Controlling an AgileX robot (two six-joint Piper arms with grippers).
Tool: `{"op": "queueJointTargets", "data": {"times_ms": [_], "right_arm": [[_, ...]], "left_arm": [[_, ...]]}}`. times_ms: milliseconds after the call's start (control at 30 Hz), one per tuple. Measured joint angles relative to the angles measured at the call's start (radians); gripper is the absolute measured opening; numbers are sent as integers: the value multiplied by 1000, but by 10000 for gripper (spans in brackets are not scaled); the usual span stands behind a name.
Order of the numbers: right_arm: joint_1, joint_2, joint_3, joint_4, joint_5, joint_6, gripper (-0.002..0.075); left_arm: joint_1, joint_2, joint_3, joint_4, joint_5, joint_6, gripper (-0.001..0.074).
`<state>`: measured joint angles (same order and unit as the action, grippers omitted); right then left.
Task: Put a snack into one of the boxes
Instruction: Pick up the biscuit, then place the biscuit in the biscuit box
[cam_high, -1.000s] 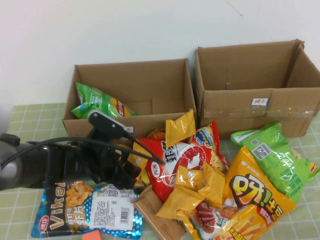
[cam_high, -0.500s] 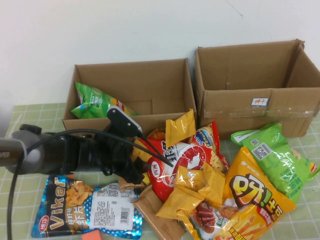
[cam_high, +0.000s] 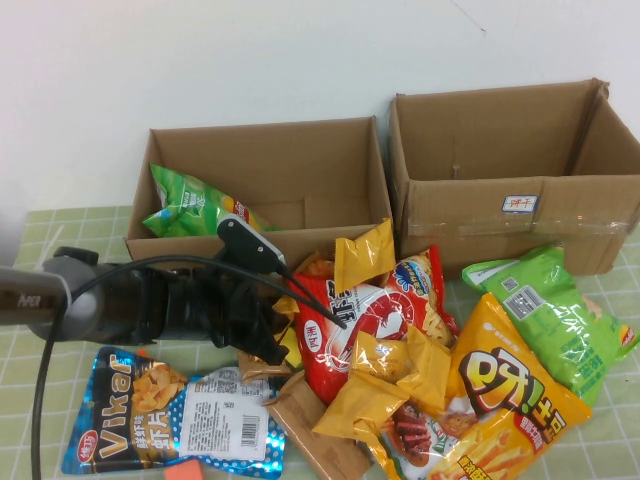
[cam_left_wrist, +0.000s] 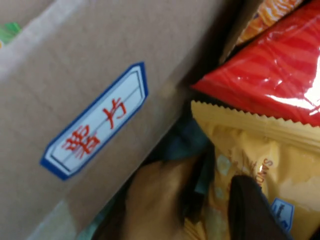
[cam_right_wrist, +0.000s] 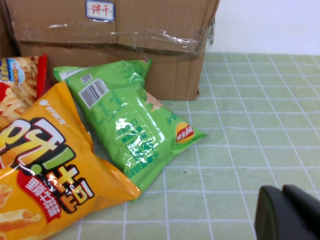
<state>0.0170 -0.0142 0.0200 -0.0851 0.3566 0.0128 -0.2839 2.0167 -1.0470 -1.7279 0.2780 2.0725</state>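
Foil bag nearest the camera, the blue Vikal bag (cam_high: 170, 425), is lying flat on the table (cam_high: 60, 240), untouched. Just beyond it the left gripper (cam_high: 268, 338) is pushing into the left edge of the snack pile. Over the last second the left arm has been sliding right and a bit further from the camera, off the blue bag and in toward the pile.

Left wrist view is showing it right over a small yellow packet (cam_left_wrist: 260, 150), with the packet's edge overlapping the big red bag (cam_left_wrist: 280, 65) and the left box's label (cam_left_wrist: 95, 122) close by. Open or closed: cannot tell from these views, and nothing is visibly lifted. So the target is probably that yellow packet, which is sitting on the table wedged between the red bag and the box front (tight spot, the neighbours could drag along).

Judgement: it is at or near the end of the approach, and the grasp is not confirmed.

Right gripper (cam_right_wrist: 287, 215) is sitting well above the table on the pile's right side, near the green bag (cam_right_wrist: 135, 130) and orange bag (cam_right_wrist: 45, 155), out of the high view. Its jaws are shut on nothing; it looks parked.

Furthest back, the left box (cam_high: 270, 160) is holding one green chip bag (cam_high: 195, 205). The right box (cam_high: 500, 215) is showing no contents from here. Left box is the shorter trip.
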Motion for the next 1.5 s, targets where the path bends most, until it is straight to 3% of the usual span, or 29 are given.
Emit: {"op": "queueJointTargets", "data": {"times_ms": [200,467,733,933,1133,1500], "right_arm": [[0,0,0,0,0,0,-2],[0,0,0,0,0,0,-2],[0,0,0,0,0,0,-2],[0,0,0,0,0,0,-2],[0,0,0,0,0,0,-2],[0,0,0,0,0,0,-2]], "left_arm": [[0,-46,0,4,59,-85,165],[0,-294,0,77,182,-279,165],[-29,-428,-108,35,293,-224,165],[-143,-306,-312,33,289,-205,165],[-253,-93,-585,31,129,-192,165],[-267,318,-999,22,-36,-264,165]]}}
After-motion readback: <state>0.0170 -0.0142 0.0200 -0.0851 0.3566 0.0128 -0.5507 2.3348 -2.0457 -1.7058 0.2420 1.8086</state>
